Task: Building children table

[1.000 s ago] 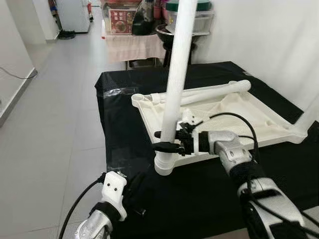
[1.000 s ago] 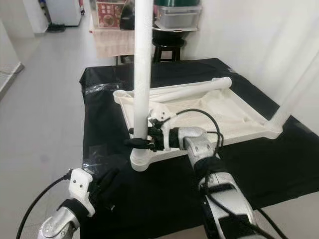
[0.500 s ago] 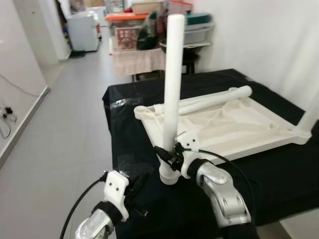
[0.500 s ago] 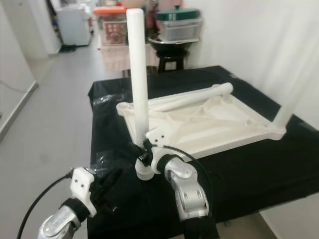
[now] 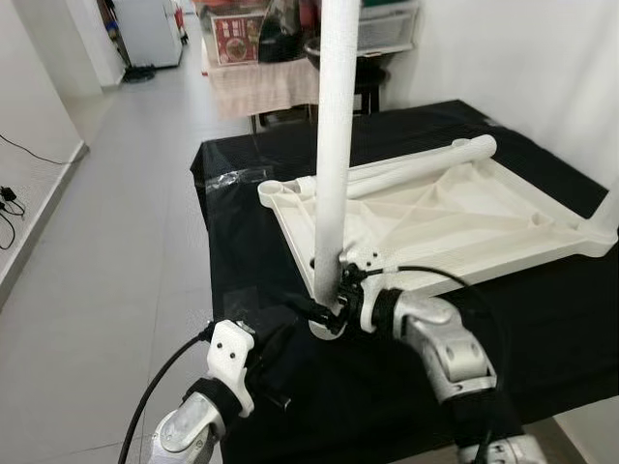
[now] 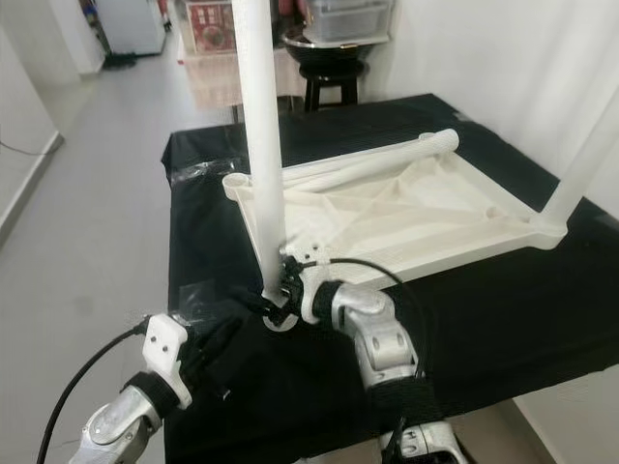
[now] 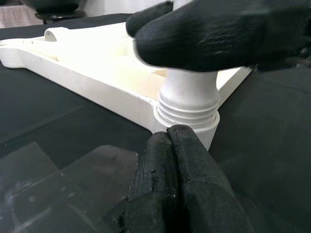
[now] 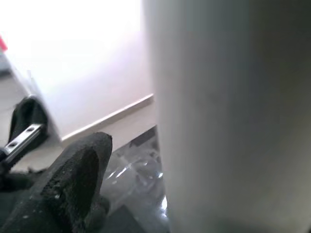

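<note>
A white table top [image 5: 455, 217] lies upside down on the black-covered table [image 5: 542, 319]. One white leg [image 5: 334, 145] stands upright in its near left corner socket [image 7: 187, 114]. My right gripper [image 5: 329, 307] is open around the foot of this leg, just above the threaded collar. My left gripper [image 5: 280, 333] rests on the black cloth right in front of that corner, its fingers [image 7: 182, 165] shut with nothing between them. A second leg [image 6: 580, 169] stands in the right corner. A third leg [image 5: 416, 169] lies along the far side of the top.
The table's left edge drops to grey tiled floor [image 5: 116, 193]. A black stool [image 6: 334, 82] and a cloth-draped stand with boxes [image 5: 256, 82] are behind the table. A white wall [image 5: 513, 58] runs along the right.
The head views have shifted and tilted. My right forearm has swung nearer to me while its gripper stays around the foot of the upright leg. The left gripper has not moved.
</note>
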`<state>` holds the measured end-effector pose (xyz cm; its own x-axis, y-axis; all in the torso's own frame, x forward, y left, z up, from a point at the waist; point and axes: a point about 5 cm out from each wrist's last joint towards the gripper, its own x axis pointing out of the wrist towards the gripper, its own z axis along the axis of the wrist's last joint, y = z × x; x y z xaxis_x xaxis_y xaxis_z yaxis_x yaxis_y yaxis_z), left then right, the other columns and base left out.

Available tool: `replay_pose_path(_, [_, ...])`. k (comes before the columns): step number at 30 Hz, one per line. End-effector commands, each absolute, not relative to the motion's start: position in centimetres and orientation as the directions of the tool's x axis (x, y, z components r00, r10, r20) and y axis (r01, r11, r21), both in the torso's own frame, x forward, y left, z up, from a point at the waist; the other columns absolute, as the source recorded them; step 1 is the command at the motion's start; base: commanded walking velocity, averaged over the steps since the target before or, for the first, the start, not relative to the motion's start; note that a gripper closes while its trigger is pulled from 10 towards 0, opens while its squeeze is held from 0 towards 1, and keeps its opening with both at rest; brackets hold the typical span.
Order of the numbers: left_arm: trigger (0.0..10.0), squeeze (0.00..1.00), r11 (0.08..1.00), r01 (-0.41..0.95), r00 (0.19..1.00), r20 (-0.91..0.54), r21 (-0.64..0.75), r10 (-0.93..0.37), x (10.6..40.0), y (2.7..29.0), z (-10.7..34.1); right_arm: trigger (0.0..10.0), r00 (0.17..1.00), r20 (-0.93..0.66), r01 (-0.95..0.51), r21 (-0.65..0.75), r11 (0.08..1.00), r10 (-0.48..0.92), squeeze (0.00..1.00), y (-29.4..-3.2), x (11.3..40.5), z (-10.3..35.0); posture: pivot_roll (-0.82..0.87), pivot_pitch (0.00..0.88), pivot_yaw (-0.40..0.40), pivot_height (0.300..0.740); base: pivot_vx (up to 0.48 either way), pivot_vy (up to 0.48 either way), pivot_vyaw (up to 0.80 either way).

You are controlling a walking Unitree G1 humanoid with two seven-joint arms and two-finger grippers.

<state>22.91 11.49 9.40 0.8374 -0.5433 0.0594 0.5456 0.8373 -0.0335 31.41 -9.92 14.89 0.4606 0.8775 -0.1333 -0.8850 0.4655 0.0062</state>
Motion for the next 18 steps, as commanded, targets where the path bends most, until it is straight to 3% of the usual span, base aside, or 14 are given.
replay_pose_path(1, [10.0,0.00,0.838,0.544,0.839,0.020,-0.039,-0.544,22.8,11.9,8.7,10.0,0.357,-0.130,-0.932,0.014,0.362,0.925,0.00,-9.4,31.5,15.0,-0.02,0.000,0.023,0.740,0.000,0.000,0.00])
replay_pose_path(2, [10.0,0.00,0.838,0.544,0.839,0.020,-0.039,-0.544,22.8,11.9,8.7,10.0,0.357,-0.130,-0.932,0.014,0.362,0.925,0.00,-9.4,31.5,15.0,-0.02,0.000,0.023,0.740,0.000,0.000,0.00])
replay_pose_path(3, [10.0,0.00,0.838,0.544,0.839,0.019,-0.038,-0.544,22.8,11.9,8.7,10.0,0.274,-0.147,-0.959,0.025,0.281,0.950,0.00,-9.6,32.0,15.2,-0.01,0.000,0.020,0.740,0.000,0.000,0.00])
replay_pose_path(5, [10.0,0.00,0.838,0.544,0.839,0.019,-0.038,-0.544,22.8,11.9,8.7,10.0,0.274,-0.147,-0.959,0.025,0.281,0.950,0.00,-9.6,32.0,15.2,-0.01,0.000,0.020,0.740,0.000,0.000,0.00])
replay_pose_path(6, [10.0,0.00,0.838,0.544,0.839,0.019,-0.037,-0.544,22.9,11.8,8.7,10.0,0.205,-0.168,-0.977,0.029,0.212,0.964,0.00,-9.9,32.6,15.3,-0.01,0.000,0.019,0.740,0.000,0.000,0.00])
replay_pose_path(7, [10.0,0.00,0.838,0.545,0.838,0.018,-0.036,-0.545,22.9,11.7,8.6,4.6,0.172,-0.173,-0.982,0.049,0.183,0.970,0.00,-10.1,33.5,15.8,0.00,0.000,0.011,0.740,0.000,0.000,0.00])
replay_pose_path(10, [10.0,0.00,0.838,0.545,0.838,0.018,-0.036,-0.545,22.9,11.7,8.6,4.6,0.172,-0.173,-0.982,0.049,0.183,0.970,0.00,-10.1,33.5,15.8,0.00,0.000,0.011,0.740,0.000,0.000,0.00])
replay_pose_path(11, [10.0,0.00,0.837,0.546,0.838,0.017,-0.036,-0.546,23.0,11.6,8.6,0.0,0.148,-0.177,-0.984,0.068,0.162,0.973,0.00,-10.4,34.5,16.4,-0.01,0.000,0.009,0.740,0.000,0.000,0.00])
replay_pose_path(18, [10.0,0.00,0.837,0.545,0.838,0.020,-0.041,-0.545,23.0,11.4,8.6,0.0,0.179,-0.174,-0.977,0.081,0.196,0.968,0.00,-11.3,34.7,16.3,-0.02,0.000,-0.004,0.740,0.000,0.000,0.00])
